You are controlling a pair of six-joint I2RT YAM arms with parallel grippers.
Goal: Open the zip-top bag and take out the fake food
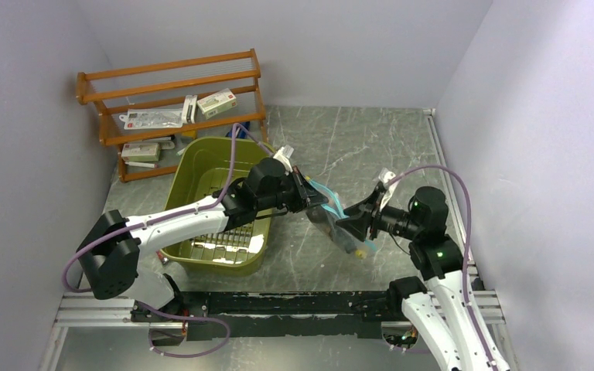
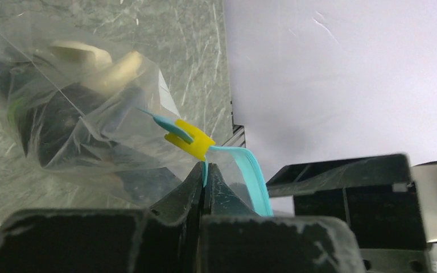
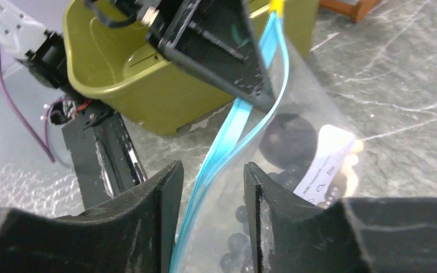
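progress: early. Bag is lifted and gripped, its mouth looks partly opened, and no food is out.
bag: zip-top bag (image 1: 339, 224) hangs above the middle of the table, between the two arms and just right of the bin.
left gripper: left gripper (image 2: 205, 170) has its fingers pressed together on the zip strip, just below the slider.
right gripper: right gripper (image 3: 210, 170) has its fingers apart. The strip runs through the gap and no clamp shows.
zip strip: zip strip (image 3: 233, 131) shows its two blue layers parted between the grippers, so it is at least partly unsealed.
slider: yellow slider (image 2: 190, 138) sits at the bag-corner end of the strip.
food: fake food (image 3: 287, 139), dark round pieces and pale ones, all lies inside the bag.
left to do: open the mouth further, then take the pieces out.
table: table (image 1: 332, 147) is bare toward the far edge and the right edge, the best room to pull the strip apart.
bin: green bin (image 1: 224, 267) is close on the left, so leftward travel is tight.
rack: wooden rack (image 1: 172, 81) stands at the far left corner, well apart.
near edge: black rail (image 1: 278, 301) and both arm bases leave little room there.
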